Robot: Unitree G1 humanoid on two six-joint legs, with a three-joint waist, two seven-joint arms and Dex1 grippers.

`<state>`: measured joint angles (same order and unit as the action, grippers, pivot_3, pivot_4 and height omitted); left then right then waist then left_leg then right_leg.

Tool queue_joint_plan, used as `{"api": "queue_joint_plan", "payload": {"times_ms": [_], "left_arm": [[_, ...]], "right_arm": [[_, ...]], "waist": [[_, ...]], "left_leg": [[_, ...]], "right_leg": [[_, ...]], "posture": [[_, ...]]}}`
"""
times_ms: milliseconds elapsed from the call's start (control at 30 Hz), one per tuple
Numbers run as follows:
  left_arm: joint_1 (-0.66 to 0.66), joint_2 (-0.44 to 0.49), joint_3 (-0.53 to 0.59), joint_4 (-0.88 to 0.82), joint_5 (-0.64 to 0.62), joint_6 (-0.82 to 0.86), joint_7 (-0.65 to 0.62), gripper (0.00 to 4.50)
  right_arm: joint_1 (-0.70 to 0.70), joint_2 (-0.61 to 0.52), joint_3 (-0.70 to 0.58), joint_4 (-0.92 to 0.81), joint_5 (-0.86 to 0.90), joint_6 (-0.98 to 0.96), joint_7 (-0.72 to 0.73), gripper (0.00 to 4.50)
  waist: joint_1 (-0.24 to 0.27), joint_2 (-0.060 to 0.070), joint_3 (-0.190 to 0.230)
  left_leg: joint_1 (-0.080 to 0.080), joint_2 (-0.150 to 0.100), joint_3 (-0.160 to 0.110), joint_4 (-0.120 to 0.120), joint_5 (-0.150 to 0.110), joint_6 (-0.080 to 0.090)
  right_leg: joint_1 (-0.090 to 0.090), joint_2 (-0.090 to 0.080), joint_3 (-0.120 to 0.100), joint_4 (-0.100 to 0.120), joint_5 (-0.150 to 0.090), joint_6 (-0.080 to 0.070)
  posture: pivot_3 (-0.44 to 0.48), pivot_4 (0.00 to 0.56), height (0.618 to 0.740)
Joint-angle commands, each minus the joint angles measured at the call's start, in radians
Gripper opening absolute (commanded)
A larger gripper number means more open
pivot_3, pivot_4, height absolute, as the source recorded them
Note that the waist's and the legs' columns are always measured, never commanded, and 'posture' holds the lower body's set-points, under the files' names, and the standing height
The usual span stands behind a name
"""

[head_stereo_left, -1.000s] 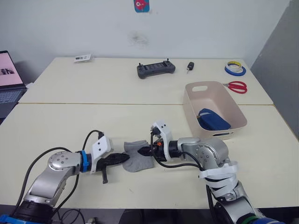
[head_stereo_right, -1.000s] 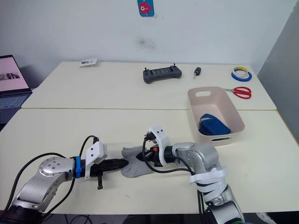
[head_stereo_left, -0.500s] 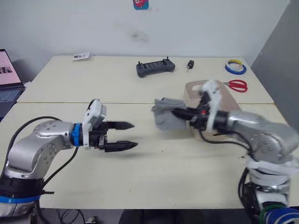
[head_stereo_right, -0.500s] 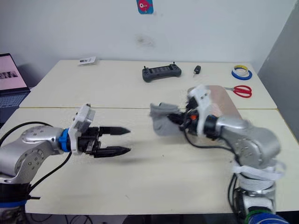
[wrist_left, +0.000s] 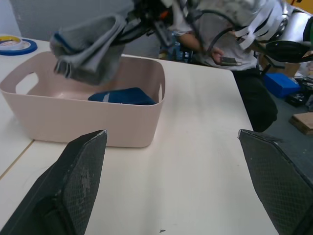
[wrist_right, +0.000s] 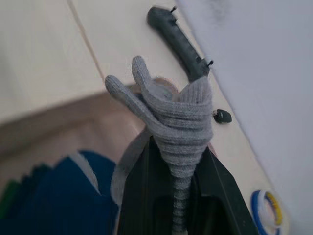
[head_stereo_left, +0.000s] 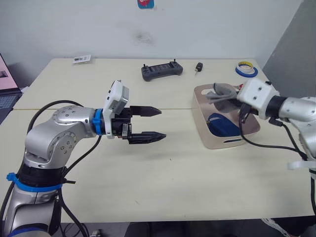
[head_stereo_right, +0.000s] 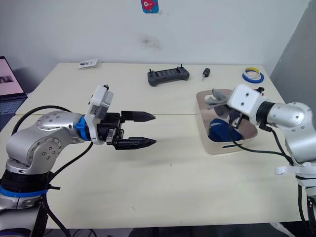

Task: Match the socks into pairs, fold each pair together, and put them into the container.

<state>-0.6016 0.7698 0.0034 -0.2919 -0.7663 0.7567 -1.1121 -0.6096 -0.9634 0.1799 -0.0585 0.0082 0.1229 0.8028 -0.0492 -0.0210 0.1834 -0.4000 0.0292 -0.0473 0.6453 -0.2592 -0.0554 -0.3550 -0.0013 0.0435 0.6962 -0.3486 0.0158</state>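
Observation:
My right gripper (wrist_right: 179, 147) is shut on a grey pair of socks (head_stereo_left: 220, 92), bundled into a wad that hangs over the far end of the container (head_stereo_left: 217, 141). That pale pinkish-beige bin stands at the table's right. A folded blue pair (head_stereo_left: 224, 123) lies inside it, and a sliver of green (wrist_right: 9, 205) shows beside the blue. My left gripper (head_stereo_left: 163, 123) is open and holds nothing. It hovers over the middle of the table, pointing right at the container (wrist_left: 88, 122), well apart from it.
A black controller (head_stereo_left: 161, 71), a key fob (head_stereo_left: 198, 66) and tape rolls (head_stereo_left: 246, 69) lie along the table's far edge. A small card (head_stereo_left: 82, 59) sits at the far left. A laptop (head_stereo_right: 7, 79) is off to the left.
My left gripper let go of the grey socks, opened and lifted off the table. My right gripper carried the grey wad up and to the right, over the container.

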Motion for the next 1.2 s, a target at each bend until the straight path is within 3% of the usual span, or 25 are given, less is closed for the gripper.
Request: {"api": "queue_joint_plan", "payload": {"times_ms": [33,333,633,833,1033,1200], "left_arm": [[-0.014,-0.002,0.003,-0.041,-0.001,-0.009,0.001,4.46],[0.000,-0.004,-0.003,-0.046,0.023,-0.031,-0.002,4.46],[0.000,-0.013,-0.011,-0.032,0.049,-0.054,-0.016,4.50],[0.013,-0.007,-0.007,-0.034,0.048,-0.055,-0.022,4.50],[0.032,0.000,0.002,-0.029,0.056,-0.060,-0.017,4.50],[0.116,0.066,0.062,0.019,0.143,-0.128,0.003,4.50]], "right_arm": [[-0.043,-0.001,0.039,0.113,-0.083,-0.236,0.066,0.00],[-0.103,-0.021,0.073,0.238,-0.054,-0.311,0.370,0.00],[-0.170,-0.069,0.048,0.240,-0.031,-0.266,0.538,2.93],[-0.189,-0.114,-0.023,0.179,0.040,-0.082,0.594,2.93],[-0.138,-0.054,-0.090,0.136,0.073,0.062,0.481,2.93],[-0.044,-0.015,-0.222,0.021,0.144,0.146,0.358,2.93]], "waist": [[0.000,0.000,0.001],[0.006,0.000,0.001],[0.015,0.000,0.001],[0.018,0.001,0.002],[0.017,0.001,0.002],[0.018,0.001,0.002]], "left_leg": [[0.000,0.000,0.000,0.000,0.001,-0.002],[0.000,0.000,-0.001,0.001,0.002,-0.003],[0.000,0.000,-0.001,0.001,0.002,-0.003],[0.000,0.000,-0.001,0.002,0.002,-0.003],[0.001,0.000,-0.001,0.002,0.002,-0.003],[0.000,0.000,-0.001,0.001,0.002,-0.003]], "right_leg": [[0.000,0.000,0.000,0.000,0.000,0.000],[0.002,-0.001,-0.001,0.000,0.000,0.000],[0.002,-0.001,-0.002,0.000,0.000,0.000],[0.002,-0.002,-0.002,0.000,0.000,0.000],[0.002,-0.002,-0.002,0.001,0.000,0.000],[0.002,-0.002,-0.002,0.000,0.000,0.000]], "posture": [[0.000,0.150,0.740],[0.000,0.150,0.740],[0.000,0.150,0.740],[0.000,0.150,0.740],[0.000,0.150,0.740],[0.000,0.150,0.740]]}}
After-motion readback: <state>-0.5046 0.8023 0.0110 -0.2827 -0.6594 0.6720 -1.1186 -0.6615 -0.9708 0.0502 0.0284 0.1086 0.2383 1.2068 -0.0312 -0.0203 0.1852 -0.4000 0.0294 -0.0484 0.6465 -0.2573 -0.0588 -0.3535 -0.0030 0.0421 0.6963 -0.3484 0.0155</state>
